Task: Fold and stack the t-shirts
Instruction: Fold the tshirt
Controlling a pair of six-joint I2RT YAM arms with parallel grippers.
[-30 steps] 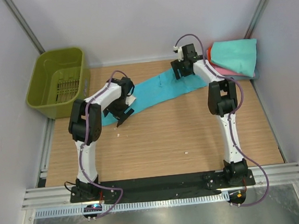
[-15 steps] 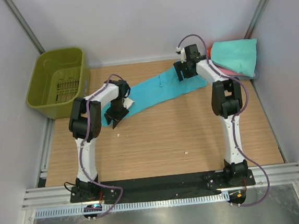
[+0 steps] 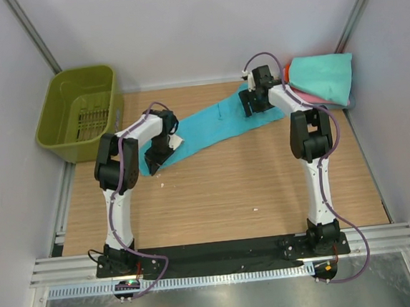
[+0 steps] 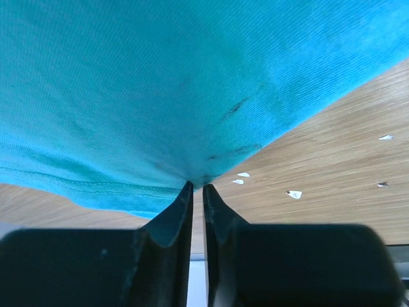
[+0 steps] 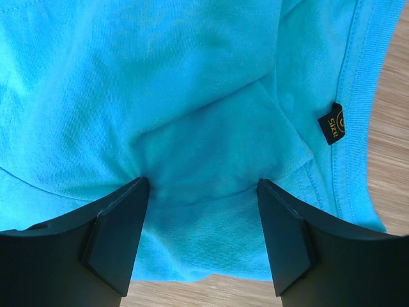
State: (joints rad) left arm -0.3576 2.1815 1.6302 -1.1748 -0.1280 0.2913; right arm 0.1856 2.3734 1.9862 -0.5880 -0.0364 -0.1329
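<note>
A bright turquoise t-shirt (image 3: 216, 120) lies stretched in a long band across the back of the table. My left gripper (image 3: 153, 158) is at its near-left end. In the left wrist view its fingers are nearly together and pinch a bunched bit of the cloth (image 4: 160, 83) at their tips (image 4: 197, 187). My right gripper (image 3: 250, 108) is down on the shirt's far-right end. It stands open there, the wide-set fingers (image 5: 203, 185) pressing into the cloth (image 5: 192, 83) on either side of a fold, beside the black size label (image 5: 332, 123).
Folded shirts are piled at the back right corner: mint-teal (image 3: 324, 77) on top, pink (image 3: 308, 98) beneath, a bit of orange-red (image 3: 286, 69) behind. An olive-green slotted basket (image 3: 79, 110) stands at the back left. Small white crumbs (image 4: 294, 194) dot the wooden table.
The left gripper's jaws have closed from wide open onto the shirt's near-left edge as it settled lower. The right gripper has shifted slightly toward the near side on the cloth.
</note>
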